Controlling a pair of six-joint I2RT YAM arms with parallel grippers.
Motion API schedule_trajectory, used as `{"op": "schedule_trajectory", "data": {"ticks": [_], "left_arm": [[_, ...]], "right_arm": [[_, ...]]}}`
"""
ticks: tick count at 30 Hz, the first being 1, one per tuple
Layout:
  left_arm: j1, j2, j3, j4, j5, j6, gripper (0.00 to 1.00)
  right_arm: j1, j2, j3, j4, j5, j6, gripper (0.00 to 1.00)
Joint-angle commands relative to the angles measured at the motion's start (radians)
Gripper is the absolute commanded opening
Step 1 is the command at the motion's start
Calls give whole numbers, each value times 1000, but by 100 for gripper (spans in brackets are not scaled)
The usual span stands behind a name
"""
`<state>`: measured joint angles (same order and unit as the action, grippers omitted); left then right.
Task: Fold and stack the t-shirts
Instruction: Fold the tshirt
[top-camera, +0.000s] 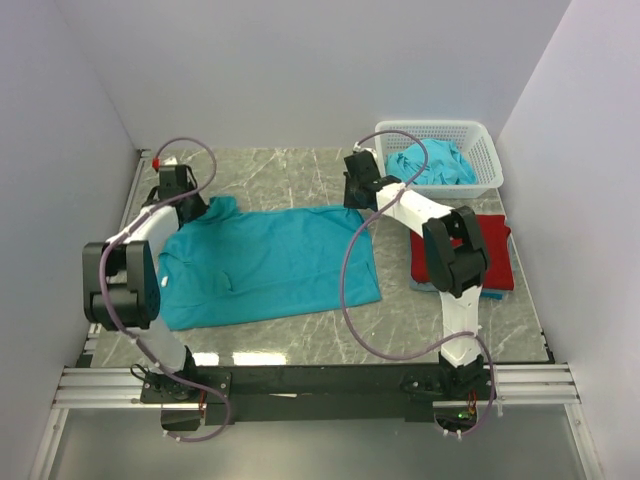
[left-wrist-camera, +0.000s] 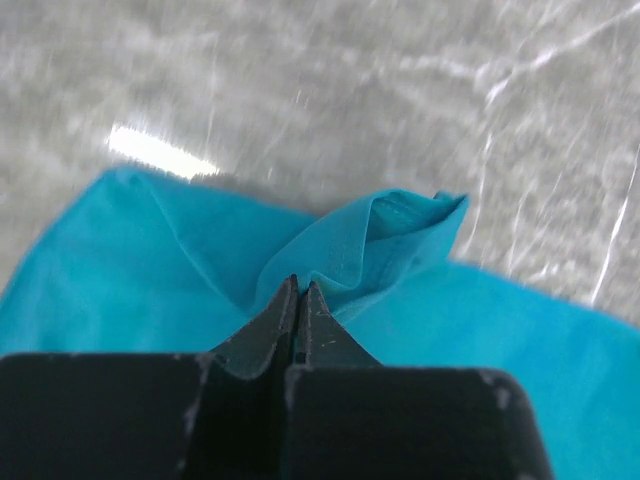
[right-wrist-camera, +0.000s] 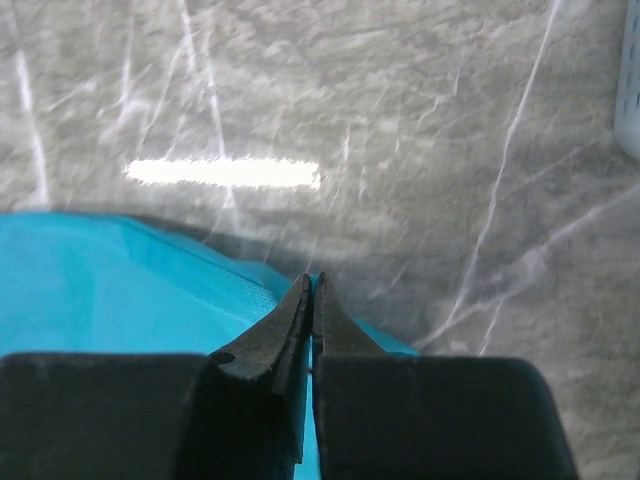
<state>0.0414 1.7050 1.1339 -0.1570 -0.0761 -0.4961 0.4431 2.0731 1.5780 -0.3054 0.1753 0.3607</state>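
A teal t-shirt (top-camera: 265, 265) lies spread on the marble table. My left gripper (top-camera: 192, 208) is shut on its far left corner; in the left wrist view the cloth (left-wrist-camera: 390, 235) bunches up at the closed gripper (left-wrist-camera: 298, 288). My right gripper (top-camera: 358, 196) is shut on the shirt's far right corner; in the right wrist view the teal edge (right-wrist-camera: 150, 280) runs into the closed gripper (right-wrist-camera: 314, 282). A folded deep red shirt (top-camera: 492, 245) lies on a teal one at the right. More teal shirts (top-camera: 432, 166) fill the basket.
A white lattice basket (top-camera: 484, 150) stands at the back right corner. White walls close in the table on three sides. The right arm's elbow (top-camera: 455, 250) hangs over the folded stack. Bare marble (top-camera: 280, 170) shows behind the spread shirt.
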Motion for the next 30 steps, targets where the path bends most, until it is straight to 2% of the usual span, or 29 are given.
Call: {"op": "schedule_trajectory", "data": {"ticks": [1,7,12,17,25,30], "left_arm": [[-8,-146,-89,74,-19,-48,0],[-9,-327,-227,76,-63,-71,0],[-8,-444,-348,67,-103,-148,0],[-8,-623,-488,70,-177,-240,0],[-8,-862,-632,40,-214,-334,0],[-8,-955,-687,-44,-232,-394,0]], "right_arm": [[17,-94,-67,71,7,-3,0],[25,-174,-170,103,10,18,0],[31,-251,-248,118,13,37,0],[29,-294,-300,112,30,35,0],[29,-355,-358,101,41,21,0],[31,-378,-383,95,43,18,0]]}}
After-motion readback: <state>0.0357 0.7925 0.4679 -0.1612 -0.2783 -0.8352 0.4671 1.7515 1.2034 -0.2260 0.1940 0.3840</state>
